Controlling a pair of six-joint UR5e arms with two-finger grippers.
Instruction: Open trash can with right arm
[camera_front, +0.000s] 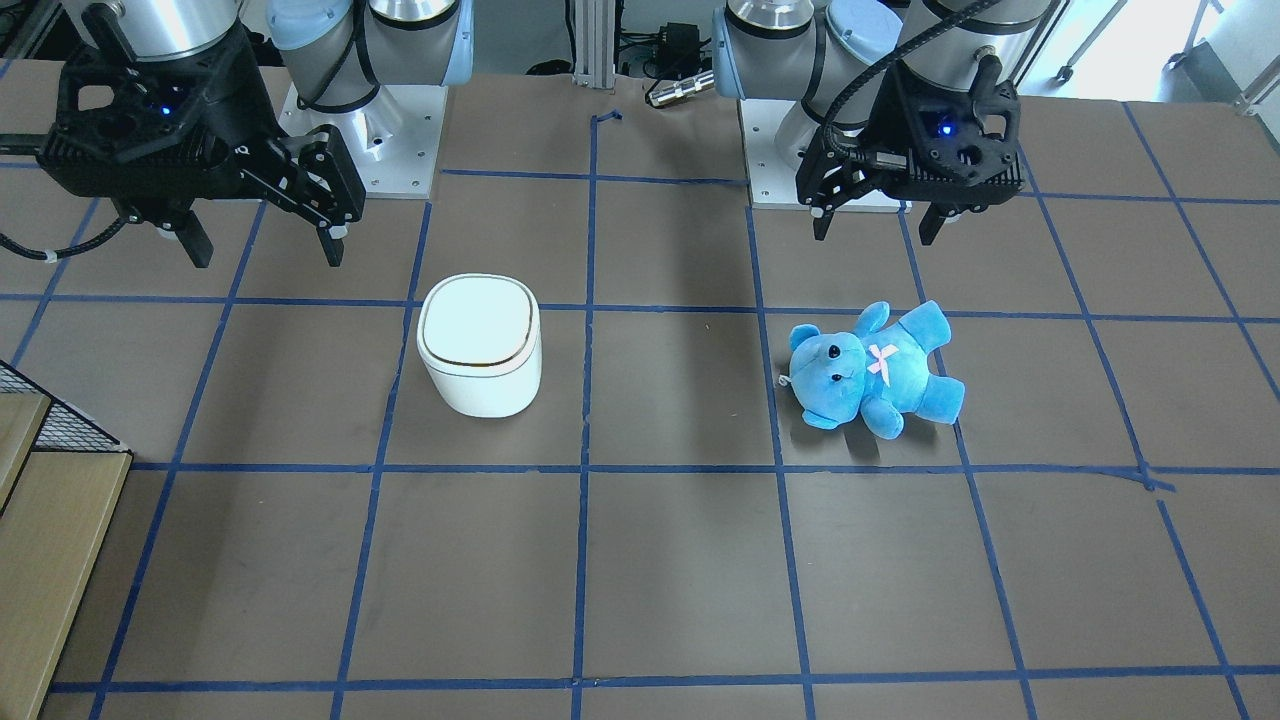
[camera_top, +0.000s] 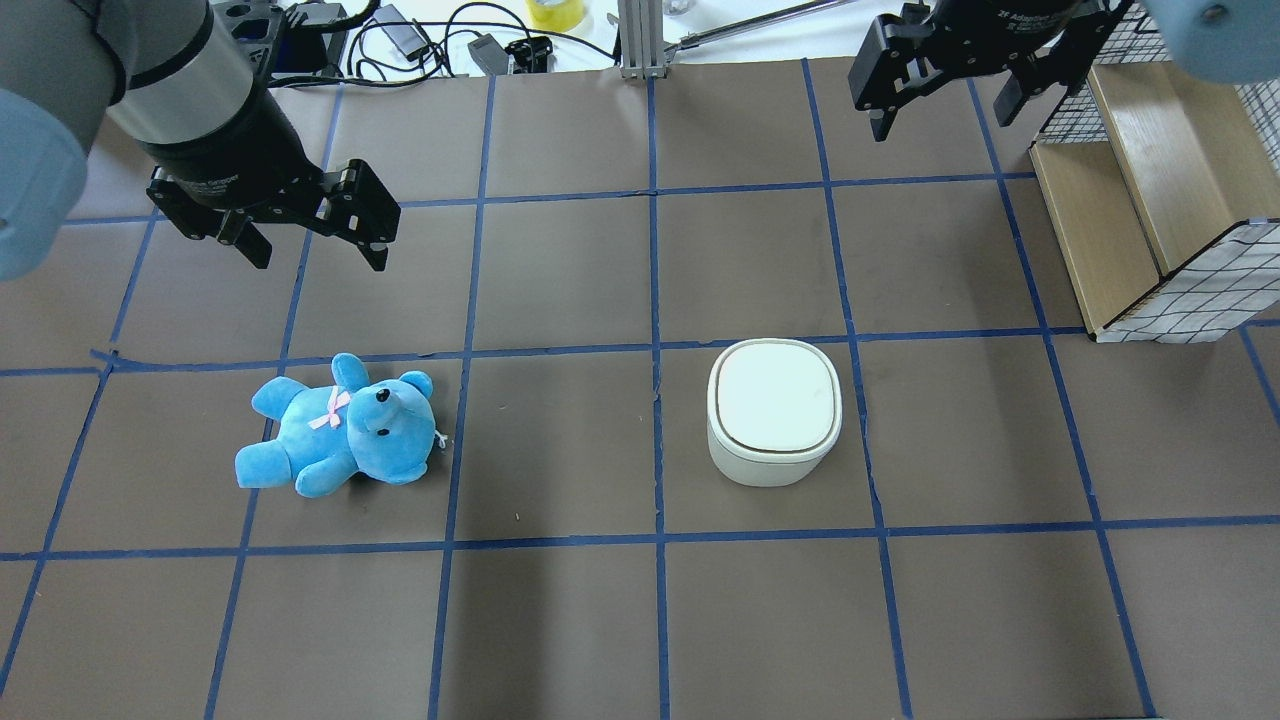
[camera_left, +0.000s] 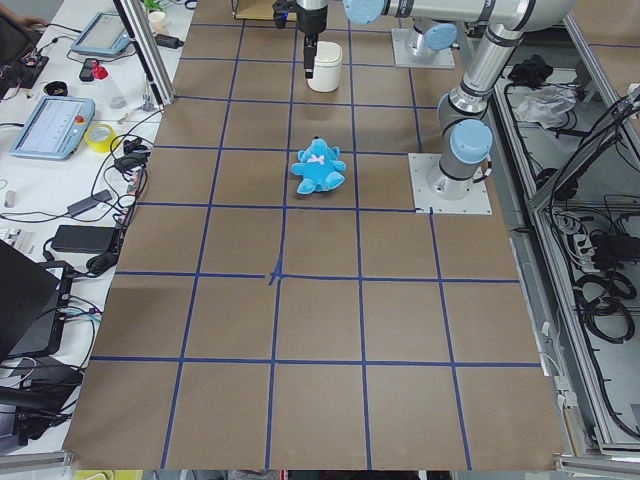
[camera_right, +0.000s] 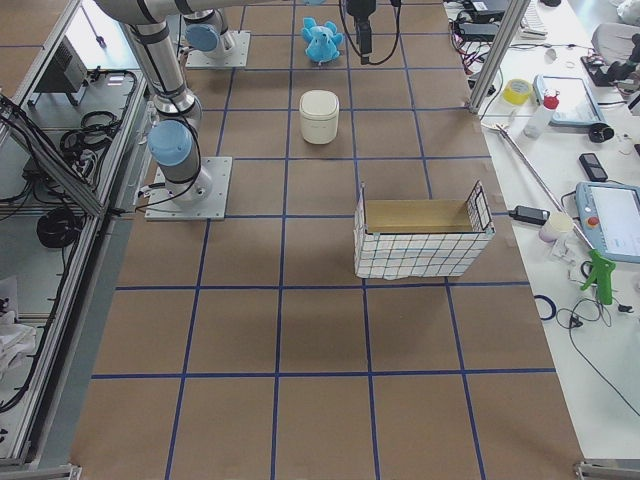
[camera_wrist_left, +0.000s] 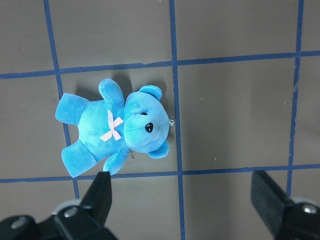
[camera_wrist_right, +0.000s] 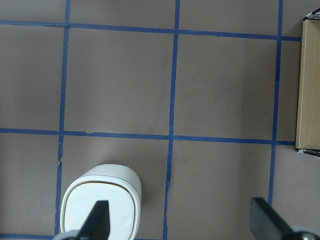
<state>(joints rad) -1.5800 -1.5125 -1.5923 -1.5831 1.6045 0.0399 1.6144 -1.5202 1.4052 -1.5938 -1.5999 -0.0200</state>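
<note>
The trash can (camera_front: 480, 360) is a small white bin with a gold line around its shut lid. It stands on the table, right of centre in the overhead view (camera_top: 775, 410). My right gripper (camera_front: 265, 250) is open and empty. It hangs above the table beyond the can, well apart from it (camera_top: 945, 120). In the right wrist view the can (camera_wrist_right: 120, 200) is at the bottom left, beside one finger (camera_wrist_right: 97, 222). My left gripper (camera_top: 320, 262) is open and empty above the table, near the blue plush bear (camera_top: 340, 425).
The bear (camera_wrist_left: 115, 130) lies on its back on the robot's left half (camera_front: 870, 365). A wire-mesh basket with wooden boards (camera_top: 1150, 200) stands at the table's right edge. Cables and tools lie beyond the far edge.
</note>
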